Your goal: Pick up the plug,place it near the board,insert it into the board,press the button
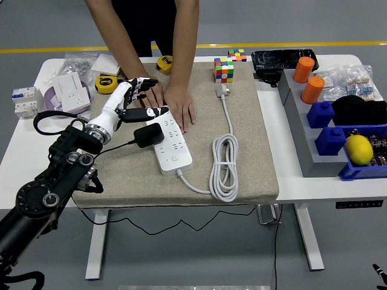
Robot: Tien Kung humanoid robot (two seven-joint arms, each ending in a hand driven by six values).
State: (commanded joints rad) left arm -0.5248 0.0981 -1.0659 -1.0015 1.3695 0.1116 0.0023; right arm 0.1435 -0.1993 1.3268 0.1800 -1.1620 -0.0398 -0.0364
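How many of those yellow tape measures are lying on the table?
2. One yellow tape measure lies at the beige mat's far left corner, beside the robot's left hand; the other sits at the far edge, between the person's forearms. More may be hidden.

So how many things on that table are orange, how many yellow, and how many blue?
Orange: 2, the cylinders.
Yellow: 3, two tape measures and a lemon.
Blue: 3, two blocks and a bin.
Total: 8.

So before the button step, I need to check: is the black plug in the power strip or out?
In, it appears: the black plug sits on the power strip's left edge, with the left hand off it, fingers spread.
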